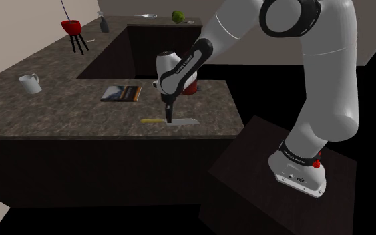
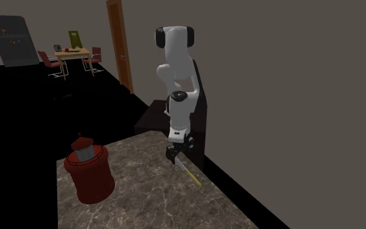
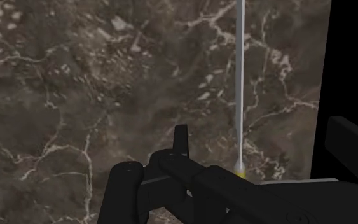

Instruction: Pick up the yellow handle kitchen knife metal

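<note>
The knife (image 1: pixel 169 121) rests with its blade upright on the dark marble counter (image 1: pixel 59 107) near its front edge, with the yellow handle (image 1: pixel 151 121) toward the shoulder view's left and the grey blade (image 1: pixel 185 122) toward the right. My gripper (image 1: pixel 169 117) points straight down at the spot where handle meets blade. In the wrist view the thin blade (image 3: pixel 240 76) runs away from the hand, and a bit of yellow handle (image 3: pixel 238 169) shows at the hand's edge. My gripper (image 3: pixel 264 137) is open, with the knife between the fingers. In the second exterior view my gripper (image 2: pixel 173 155) hangs just over the knife (image 2: pixel 191 174).
A book (image 1: pixel 121 93) lies behind the knife and a white mug (image 1: pixel 29 83) stands at the shoulder view's left. A red object (image 1: pixel 192 87) sits behind the wrist. A red canister (image 2: pixel 89 170) stands on the counter. The counter edge (image 3: pixel 320 95) borders a black area.
</note>
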